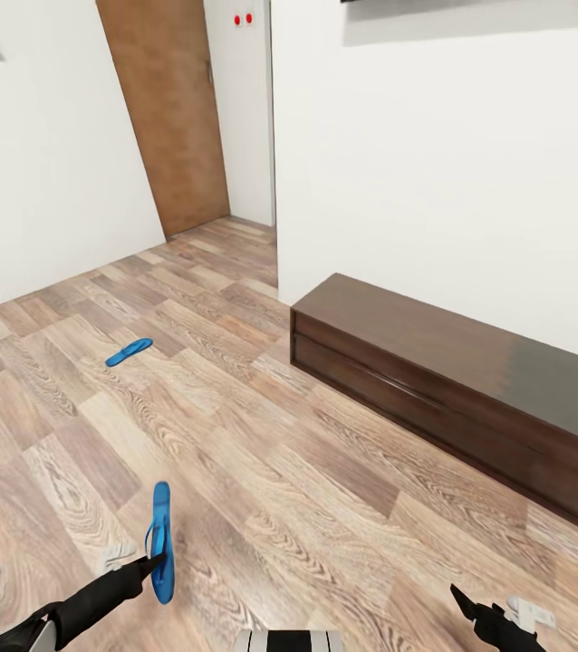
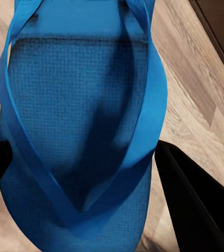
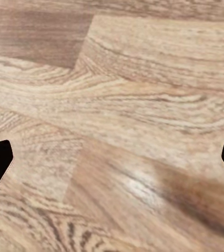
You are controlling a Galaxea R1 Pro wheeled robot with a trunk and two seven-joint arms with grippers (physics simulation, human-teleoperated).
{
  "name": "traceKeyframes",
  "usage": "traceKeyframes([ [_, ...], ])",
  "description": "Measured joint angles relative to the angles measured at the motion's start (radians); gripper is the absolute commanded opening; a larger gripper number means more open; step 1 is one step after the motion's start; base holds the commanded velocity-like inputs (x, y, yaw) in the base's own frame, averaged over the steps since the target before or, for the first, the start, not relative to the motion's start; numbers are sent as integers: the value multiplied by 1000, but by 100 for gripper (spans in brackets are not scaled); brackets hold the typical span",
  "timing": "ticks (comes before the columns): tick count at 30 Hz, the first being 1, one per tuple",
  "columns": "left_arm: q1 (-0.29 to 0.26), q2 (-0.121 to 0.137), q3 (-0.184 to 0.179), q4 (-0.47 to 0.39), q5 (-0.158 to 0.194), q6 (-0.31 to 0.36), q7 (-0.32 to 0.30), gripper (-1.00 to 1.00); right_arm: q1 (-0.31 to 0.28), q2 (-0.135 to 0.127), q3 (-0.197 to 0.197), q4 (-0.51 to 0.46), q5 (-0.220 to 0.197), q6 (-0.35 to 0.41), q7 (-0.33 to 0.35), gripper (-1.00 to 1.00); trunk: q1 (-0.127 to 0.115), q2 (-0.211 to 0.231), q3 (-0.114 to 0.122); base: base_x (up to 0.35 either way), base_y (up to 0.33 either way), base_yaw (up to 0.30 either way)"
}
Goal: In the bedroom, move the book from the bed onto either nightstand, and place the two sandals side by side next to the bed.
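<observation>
One sandal (image 1: 161,541) clamped in left claw (image 1: 156,563), arm low.

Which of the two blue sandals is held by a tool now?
The bright blue flip-flop sandal gripped on edge by the left tool; the other blue sandal lies flat on the wood-plank floor, farther toward the brown door.

Floor (image 1: 325,489): wood planks, strong grain, slight sheen.
Long cabinet (image 1: 452,380): dark wood, smooth, glossy top.
Door (image 1: 167,109): brown wood, matt.
Held sandal (image 2: 80,131): blue, finely dimpled sole, smooth straps, matt.
Walls (image 1: 434,163): white, plain, matt.
Fingers (image 2: 196,205): black, matt.
</observation>
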Motion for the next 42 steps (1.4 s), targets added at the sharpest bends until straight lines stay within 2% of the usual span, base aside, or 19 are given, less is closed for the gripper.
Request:
traceKeyframes([
  [42,0,-3,0,0,-1,0,1,-100,0,0,0,3,0,0,0,100,-19,10,163,0,0,0],
])
